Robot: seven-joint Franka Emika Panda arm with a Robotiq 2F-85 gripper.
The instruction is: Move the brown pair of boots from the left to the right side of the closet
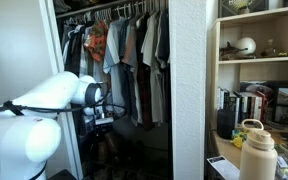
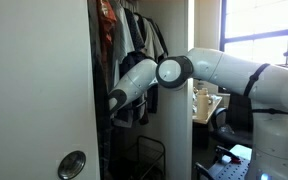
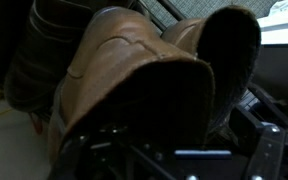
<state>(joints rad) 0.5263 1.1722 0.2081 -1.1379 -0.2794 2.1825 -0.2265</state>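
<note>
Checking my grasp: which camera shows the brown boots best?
The wrist view: the brown boots fill the frame close up. Neither exterior view shows them clearly, only the arm extended into the dark closet.

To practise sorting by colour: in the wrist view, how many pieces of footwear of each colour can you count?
Brown boots: 2
Dark boot or shoe: 1, partly seen
Total: 3

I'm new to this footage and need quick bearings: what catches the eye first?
The brown boots fill the wrist view, very close to the camera. In both exterior views the white arm reaches in among the hanging clothes. A cream bottle stands in the foreground near the bookshelf.
</note>
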